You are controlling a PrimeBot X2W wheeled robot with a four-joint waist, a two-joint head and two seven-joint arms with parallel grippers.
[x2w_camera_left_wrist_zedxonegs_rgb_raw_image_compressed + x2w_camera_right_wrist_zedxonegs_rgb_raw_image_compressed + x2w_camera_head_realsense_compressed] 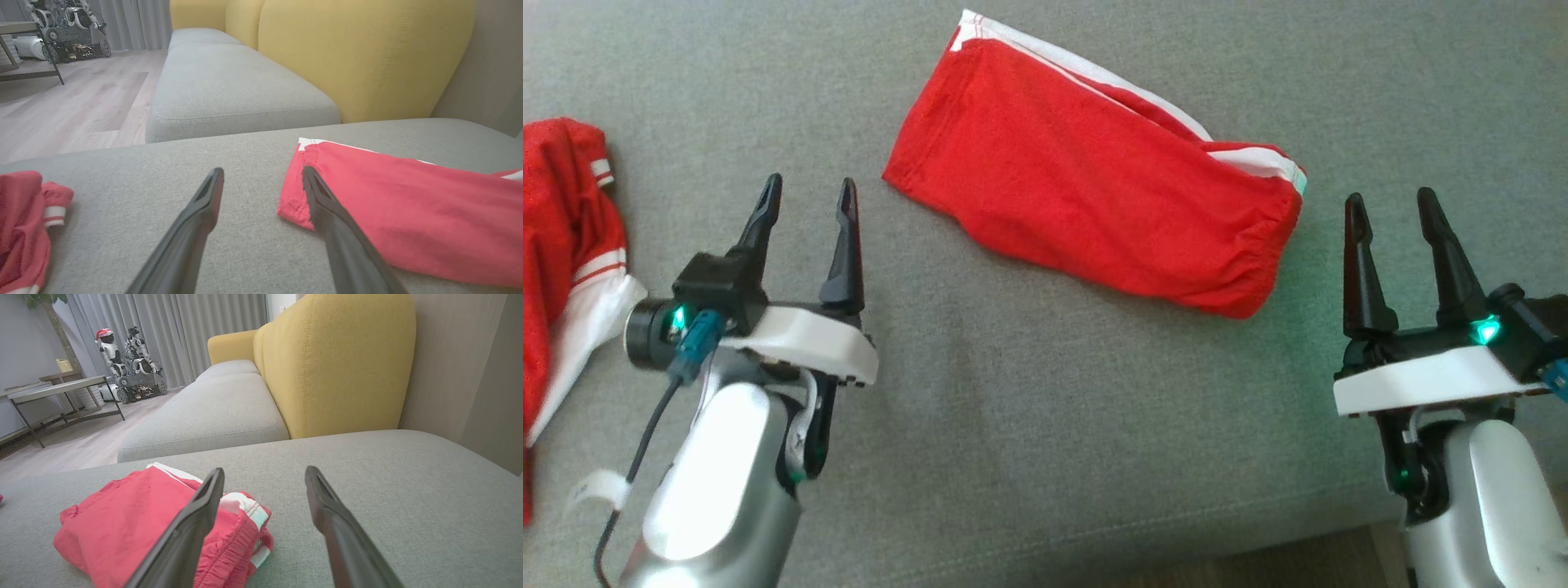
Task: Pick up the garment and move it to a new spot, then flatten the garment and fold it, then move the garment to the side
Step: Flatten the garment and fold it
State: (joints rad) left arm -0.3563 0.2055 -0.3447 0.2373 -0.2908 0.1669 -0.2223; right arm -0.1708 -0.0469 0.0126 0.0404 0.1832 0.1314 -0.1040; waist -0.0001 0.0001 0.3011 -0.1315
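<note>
Head view: garment point(1094, 204) between both jaws

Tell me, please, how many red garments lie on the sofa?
2: folded shorts mid-cushion; another garment at the head view's left edge, partly out of frame.

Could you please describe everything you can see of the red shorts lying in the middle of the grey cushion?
The red shorts look like soft, thin fabric, with white side stripes along the far edge and a gathered elastic waistband at the end toward the robot's right. They appear folded in half, lying flat and slightly wrinkled, at a slant on the grey cushion. Only the cushion touches them: the open left tool and open right tool sit apart on either side.
</note>
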